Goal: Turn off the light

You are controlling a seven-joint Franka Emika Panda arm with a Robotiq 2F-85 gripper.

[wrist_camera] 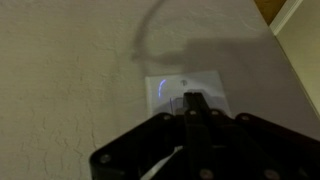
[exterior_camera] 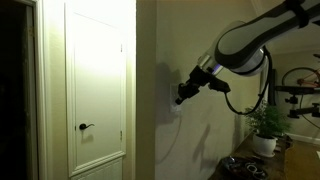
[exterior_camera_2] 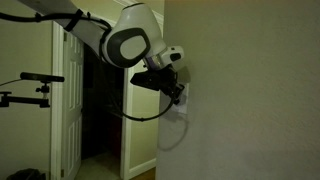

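The light shows only as its small white switch plate [wrist_camera: 186,88] on the beige wall, with a faint bluish glow on it. In the wrist view my gripper [wrist_camera: 192,101] is shut, its two black fingers pressed together, and the tips sit on the lower middle of the plate. In both exterior views the gripper [exterior_camera: 182,97] [exterior_camera_2: 181,97] points at the wall and hides part of the plate. The room is dim. The gripper holds nothing.
A white panelled door [exterior_camera: 95,85] with a black lever handle [exterior_camera: 85,127] stands beside the wall. A potted plant [exterior_camera: 266,125] and clutter sit on a table. A camera tripod [exterior_camera_2: 35,85] and an open doorway [exterior_camera_2: 100,110] lie behind the arm.
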